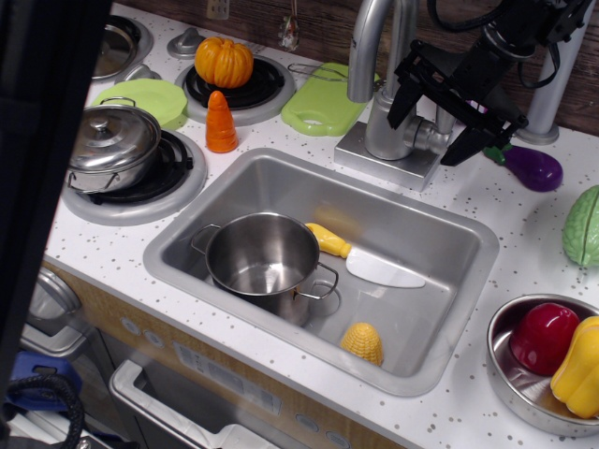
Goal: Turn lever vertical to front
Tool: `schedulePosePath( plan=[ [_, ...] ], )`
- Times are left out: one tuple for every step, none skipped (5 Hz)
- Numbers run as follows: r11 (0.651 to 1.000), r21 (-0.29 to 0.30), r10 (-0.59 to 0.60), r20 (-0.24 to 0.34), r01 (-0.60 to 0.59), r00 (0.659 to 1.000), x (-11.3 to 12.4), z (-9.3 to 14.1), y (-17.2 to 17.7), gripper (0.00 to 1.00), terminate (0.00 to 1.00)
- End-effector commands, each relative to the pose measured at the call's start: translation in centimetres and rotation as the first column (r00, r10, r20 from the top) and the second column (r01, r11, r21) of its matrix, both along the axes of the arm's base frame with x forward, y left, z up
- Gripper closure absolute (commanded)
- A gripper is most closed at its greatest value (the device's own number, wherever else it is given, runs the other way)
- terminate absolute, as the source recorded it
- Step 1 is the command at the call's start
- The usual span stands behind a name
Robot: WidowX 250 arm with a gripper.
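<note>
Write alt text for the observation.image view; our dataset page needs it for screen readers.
A black robot gripper hangs open around the faucet's lever beside the spout. Below, the sink holds a steel pot, a toy knife and corn.

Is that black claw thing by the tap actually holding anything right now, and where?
Not clearly. The gripper has its fingers spread either side of the lever by the tap body, but they do not look closed on it.
</note>
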State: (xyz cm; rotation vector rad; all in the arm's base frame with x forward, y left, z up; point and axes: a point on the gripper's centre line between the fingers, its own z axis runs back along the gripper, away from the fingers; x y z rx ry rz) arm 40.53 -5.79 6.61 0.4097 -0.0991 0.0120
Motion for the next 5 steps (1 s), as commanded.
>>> schedulePosePath(
  plan=[
    [0.999,-0.036,-0.003,0.131,0.008,0.991,1.6,3.2,0.1,0.00,0.00],
    [1.000,-0.030,-0.005,0.145,0.010,0.989,2.5,3.6,0.1,0.00,0.00],
    [0.999,-0.027,-0.022,0.155,0.026,0.988,3.5,3.8,0.6,0.00,0.00],
    [0.999,-0.034,-0.037,0.168,0.043,0.985,4.5,3.8,0.9,0.00,0.00],
    [0.998,-0.051,-0.035,0.170,0.044,0.985,5.4,3.6,1.0,1.00,0.00]
  ],
)
